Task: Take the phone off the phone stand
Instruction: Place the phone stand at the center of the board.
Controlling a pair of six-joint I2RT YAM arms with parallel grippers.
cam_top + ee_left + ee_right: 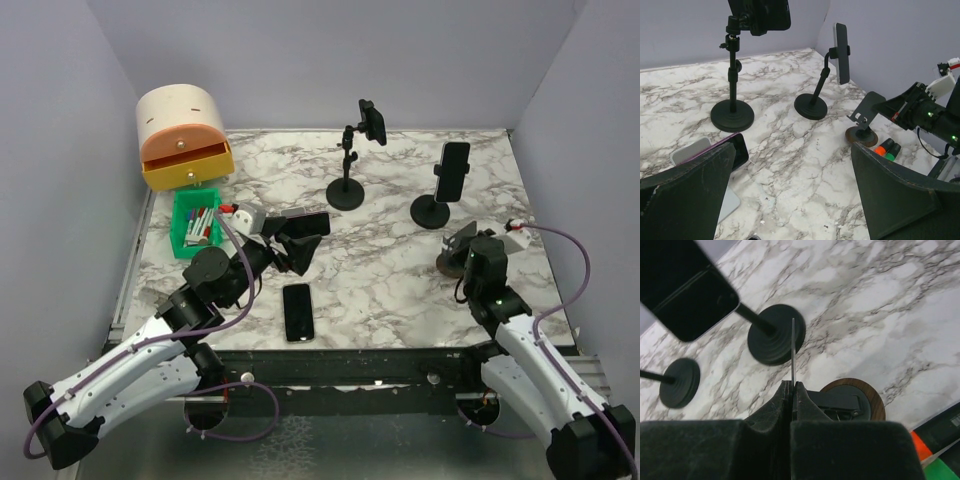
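Left pincer (792, 165) gapes wide, holding nothing, beside the phone (737, 149) propped on its white stand (690, 152); right pincer (791, 385) clamps a small stand's (447, 262) thin plate (792, 350). Rigid, slick and likely fragile, the phone wants gripping by its long edges

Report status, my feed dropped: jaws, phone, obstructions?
Left gripper: jaws open, empty. Right gripper: jaws shut on small stand. One phone flat on table; two phones up in tall stands. Path looks open.
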